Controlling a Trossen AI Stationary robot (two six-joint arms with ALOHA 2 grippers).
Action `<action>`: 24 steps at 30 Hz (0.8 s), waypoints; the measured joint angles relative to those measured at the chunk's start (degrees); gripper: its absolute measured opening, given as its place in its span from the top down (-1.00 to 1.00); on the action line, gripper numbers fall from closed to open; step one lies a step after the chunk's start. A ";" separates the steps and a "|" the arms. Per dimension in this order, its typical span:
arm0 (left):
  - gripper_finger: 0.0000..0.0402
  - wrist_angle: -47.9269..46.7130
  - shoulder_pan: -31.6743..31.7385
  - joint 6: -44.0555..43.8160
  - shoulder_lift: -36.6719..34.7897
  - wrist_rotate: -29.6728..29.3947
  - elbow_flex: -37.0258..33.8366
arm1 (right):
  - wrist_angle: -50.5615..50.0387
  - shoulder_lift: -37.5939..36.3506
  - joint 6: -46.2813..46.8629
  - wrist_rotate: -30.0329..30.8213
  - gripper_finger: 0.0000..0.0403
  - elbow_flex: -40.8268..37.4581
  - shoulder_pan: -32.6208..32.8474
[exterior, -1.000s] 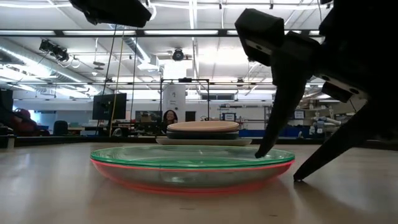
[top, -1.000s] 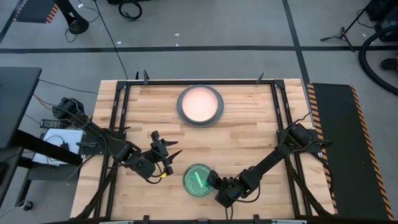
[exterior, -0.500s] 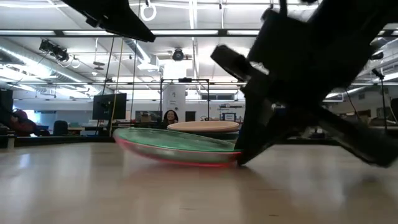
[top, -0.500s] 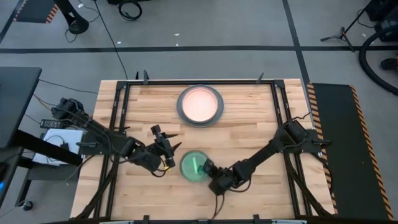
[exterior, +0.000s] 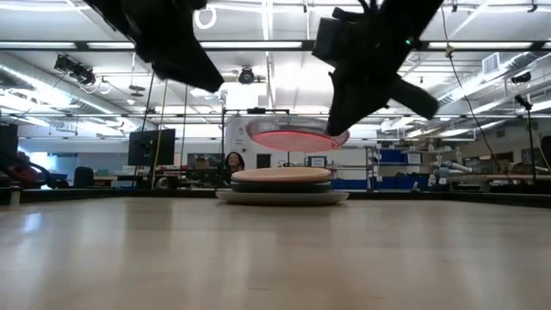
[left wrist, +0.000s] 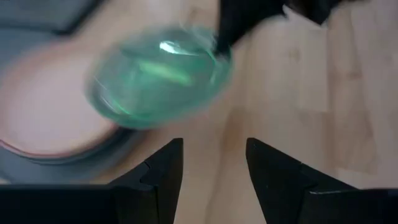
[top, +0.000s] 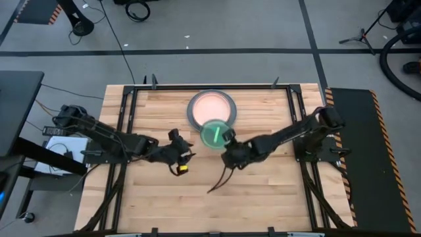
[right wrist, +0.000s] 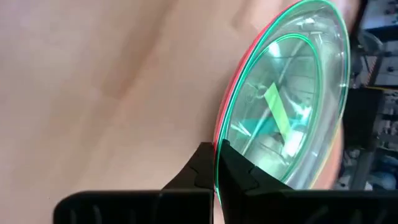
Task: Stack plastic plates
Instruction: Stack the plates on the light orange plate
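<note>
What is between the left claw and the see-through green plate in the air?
Only bare wooden table, as the high view shows. The open left claw waits beside the translucent green plate, held by the right claw.

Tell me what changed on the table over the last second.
The right claw shut on the rim of the translucent teal and red plates, lifted them off the table's near side and carried them over the near edge of the far stack. The left claw moved farther from the near edge, open and empty. The stack stayed put.
</note>
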 joint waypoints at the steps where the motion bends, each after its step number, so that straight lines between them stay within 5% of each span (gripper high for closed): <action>1: 0.10 -0.57 0.82 -1.56 0.00 2.42 0.00 | -0.03 -0.91 -0.99 0.00 0.96 -0.06 -1.10; 9: 0.10 -8.52 2.68 -11.45 0.17 7.10 0.02 | 0.72 -1.33 -6.89 -1.96 0.96 -0.20 -12.54; 17: 0.10 -8.18 2.64 -12.24 0.17 6.99 0.02 | 12.27 3.08 -22.12 -1.38 0.96 0.02 -18.31; 24: 0.10 -7.95 1.84 -11.38 0.20 6.96 0.02 | 14.38 6.03 -22.29 -4.16 0.87 0.02 -22.51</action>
